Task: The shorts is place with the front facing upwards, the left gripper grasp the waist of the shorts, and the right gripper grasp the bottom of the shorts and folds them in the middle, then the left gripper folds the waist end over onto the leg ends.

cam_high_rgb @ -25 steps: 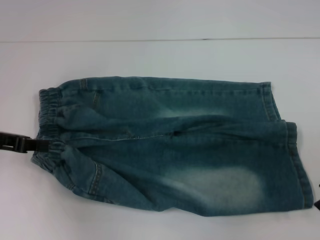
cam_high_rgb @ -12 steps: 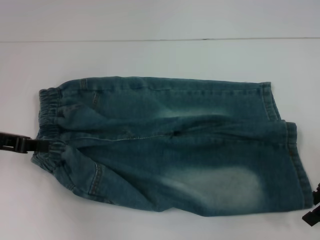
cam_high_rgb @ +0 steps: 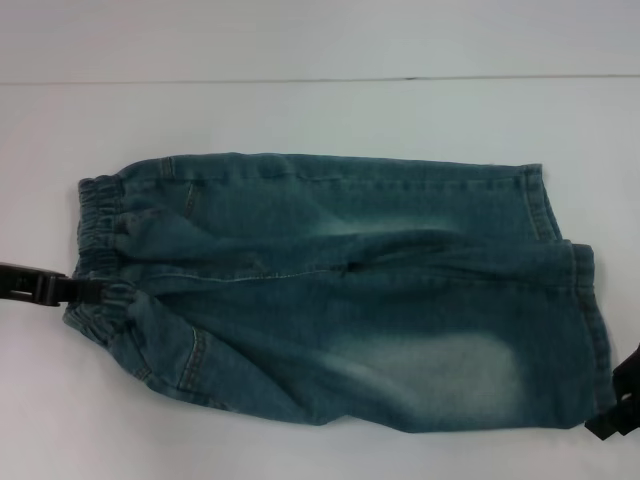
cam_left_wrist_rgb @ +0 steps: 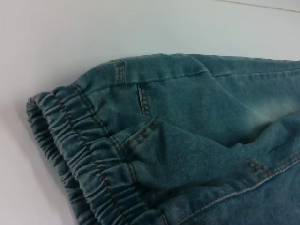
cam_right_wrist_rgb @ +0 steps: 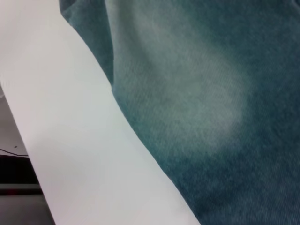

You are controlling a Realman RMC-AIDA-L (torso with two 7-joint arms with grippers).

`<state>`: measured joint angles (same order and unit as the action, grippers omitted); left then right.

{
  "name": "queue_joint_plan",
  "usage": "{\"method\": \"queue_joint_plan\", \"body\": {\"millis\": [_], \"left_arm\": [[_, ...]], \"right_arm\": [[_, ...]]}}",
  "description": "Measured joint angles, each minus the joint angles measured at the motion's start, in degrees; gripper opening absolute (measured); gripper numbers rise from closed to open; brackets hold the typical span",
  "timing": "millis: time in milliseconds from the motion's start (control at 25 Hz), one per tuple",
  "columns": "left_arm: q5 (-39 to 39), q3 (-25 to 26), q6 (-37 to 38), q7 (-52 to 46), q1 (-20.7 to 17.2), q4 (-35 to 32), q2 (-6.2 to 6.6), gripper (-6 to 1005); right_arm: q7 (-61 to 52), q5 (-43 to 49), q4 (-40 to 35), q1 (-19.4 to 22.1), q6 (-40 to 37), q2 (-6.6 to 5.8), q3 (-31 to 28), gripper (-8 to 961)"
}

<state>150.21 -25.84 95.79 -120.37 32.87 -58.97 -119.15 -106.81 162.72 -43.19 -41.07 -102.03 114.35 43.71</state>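
Blue denim shorts (cam_high_rgb: 340, 290) lie flat on the white table (cam_high_rgb: 320, 110), with the elastic waist (cam_high_rgb: 100, 250) to the left and the leg hems (cam_high_rgb: 590, 320) to the right. My left gripper (cam_high_rgb: 85, 290) reaches in from the left edge, its dark tip against the near part of the waist. At the lower right, my right gripper (cam_high_rgb: 612, 410) sits right beside the near leg's hem corner. The left wrist view shows the gathered waist (cam_left_wrist_rgb: 84, 154) close up. The right wrist view shows the faded leg cloth (cam_right_wrist_rgb: 197, 93).
White table surface surrounds the shorts on all sides. Its back edge (cam_high_rgb: 320, 80) runs across the far side. In the right wrist view the table's near edge (cam_right_wrist_rgb: 28, 159) shows, with dark floor beyond it.
My right gripper has come into view from the lower right and moved in toward the near leg's hem corner. The left gripper and the shorts have stayed put.
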Motion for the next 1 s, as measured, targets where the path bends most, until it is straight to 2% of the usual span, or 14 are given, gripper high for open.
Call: {"method": "queue_joint_plan", "body": {"millis": [80, 320, 400, 640, 840, 920, 1000], "left_arm": [[0.0, 0.0, 0.0, 0.0, 0.0, 0.0, -0.04, 29], [-0.1, 0.0, -0.1, 0.0, 0.0, 0.0, -0.01, 29], [-0.1, 0.0, -0.1, -0.1, 0.0, 0.0, 0.07, 29], [-0.2, 0.1, 0.0, -0.4, 0.0, 0.0, 0.25, 28], [-1.4, 0.1, 0.5, -1.5, 0.1, -0.3, 0.84, 28], [-1.6, 0.2, 0.5, -2.5, 0.1, -0.6, 1.15, 28], [-1.6, 0.9, 0.6, -3.5, 0.1, -0.8, 1.5, 28]], "right_arm": [[0.3, -0.1, 0.4, -0.2, 0.1, 0.0, -0.2, 624], [0.3, -0.6, 0.6, -0.3, 0.1, -0.01, 0.0, 368], [0.3, -0.6, 0.6, -0.3, 0.1, -0.01, 0.0, 130], [0.4, -0.6, 0.6, -0.3, 0.2, -0.21, -0.3, 22], [1.8, -1.2, 0.4, -0.1, 0.1, -0.65, -2.7, 24], [3.7, -3.5, 0.5, 0.2, -0.7, -1.47, -5.6, 25], [5.2, -7.3, 2.2, 0.9, -0.9, -3.2, -9.2, 25]]}}
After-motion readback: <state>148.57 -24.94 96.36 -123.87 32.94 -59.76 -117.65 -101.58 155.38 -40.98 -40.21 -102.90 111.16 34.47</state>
